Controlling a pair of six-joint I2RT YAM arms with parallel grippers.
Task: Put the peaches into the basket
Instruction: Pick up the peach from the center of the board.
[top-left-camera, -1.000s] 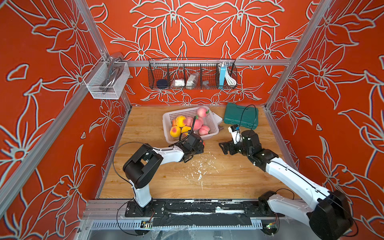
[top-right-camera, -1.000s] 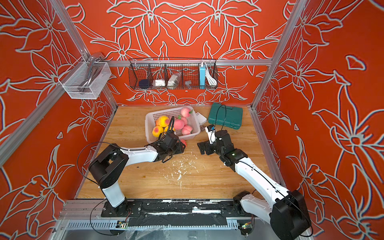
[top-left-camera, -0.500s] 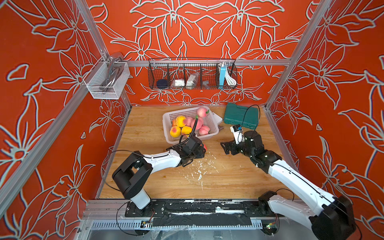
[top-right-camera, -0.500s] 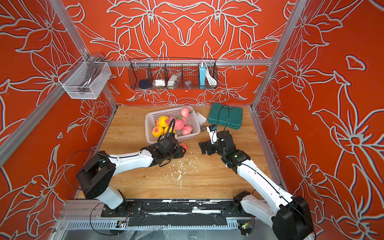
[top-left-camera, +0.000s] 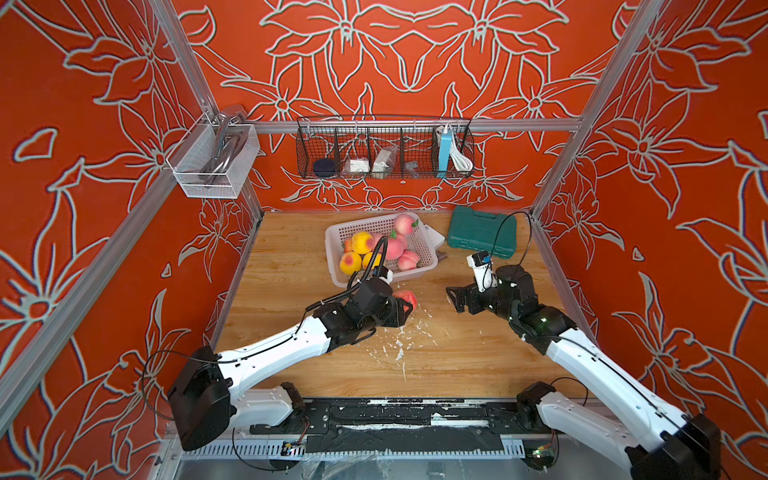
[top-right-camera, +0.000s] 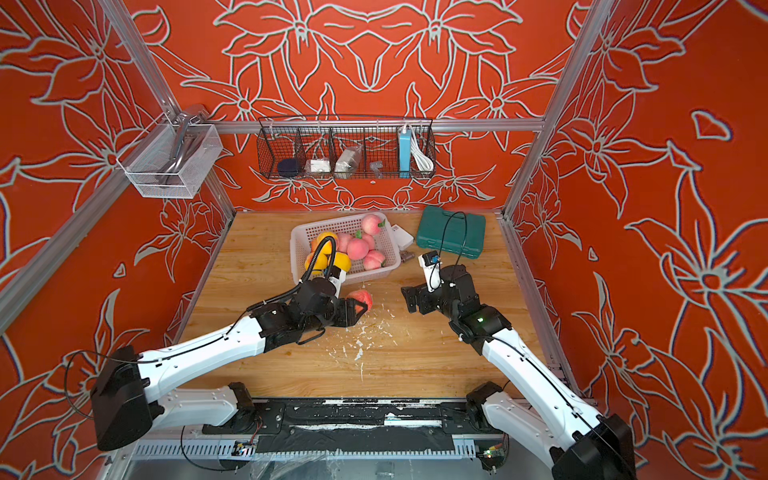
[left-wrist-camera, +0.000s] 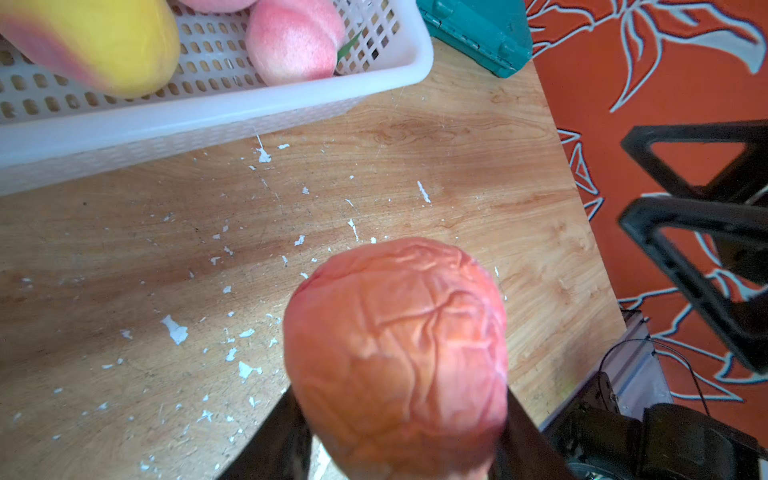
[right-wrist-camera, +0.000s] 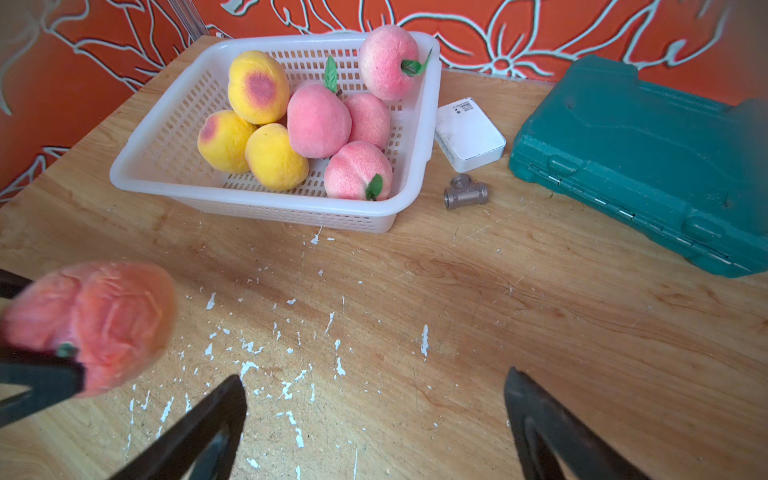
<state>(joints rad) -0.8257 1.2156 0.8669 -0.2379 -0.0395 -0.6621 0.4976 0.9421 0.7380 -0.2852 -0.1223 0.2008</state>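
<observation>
Mid-frame in a top view, the left hand (top-left-camera: 408, 306) is clamped on a wrinkled peach (left-wrist-camera: 399, 353), half hiding it. The right hand (right-wrist-camera: 374, 380) gapes empty. Other peaches (right-wrist-camera: 318, 120) overlap in the basket (right-wrist-camera: 291, 208), higher in frame.

White basket (right-wrist-camera: 266, 210); pink, yellow peaches (right-wrist-camera: 318, 120); orange-red peach (left-wrist-camera: 397, 353)

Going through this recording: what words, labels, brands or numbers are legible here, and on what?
No text can be read anywhere.
White flat rectangular box beside the white perforated plastic basket: small dark print near one corner, too small to read.
Dark green plastic case: no lettering visible.
Items in the black wire rack: too small to tell.
</observation>
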